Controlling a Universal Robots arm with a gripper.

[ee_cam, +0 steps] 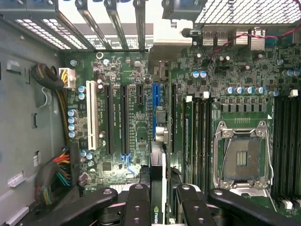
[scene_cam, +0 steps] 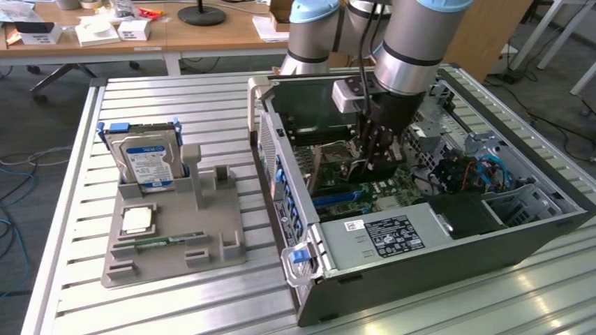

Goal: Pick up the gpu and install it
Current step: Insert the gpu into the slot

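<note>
Exterior view: slatted metal bench [scene_cam: 167, 98] carrying an open computer case [scene_cam: 447, 258], office desks [scene_cam: 214, 35] behind. Inside the case, the gripper [scene_cam: 377, 164] is clamped on the gpu [ee_cam: 157, 197], edge-on above the motherboard [ee_cam: 127, 117].

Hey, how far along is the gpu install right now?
Done: the gpu is picked up, clamped in the tool. In hand: it hangs edge-on over the motherboard, roughly in line with the blue slot. Left: it isn't seated in any slot yet.
</note>
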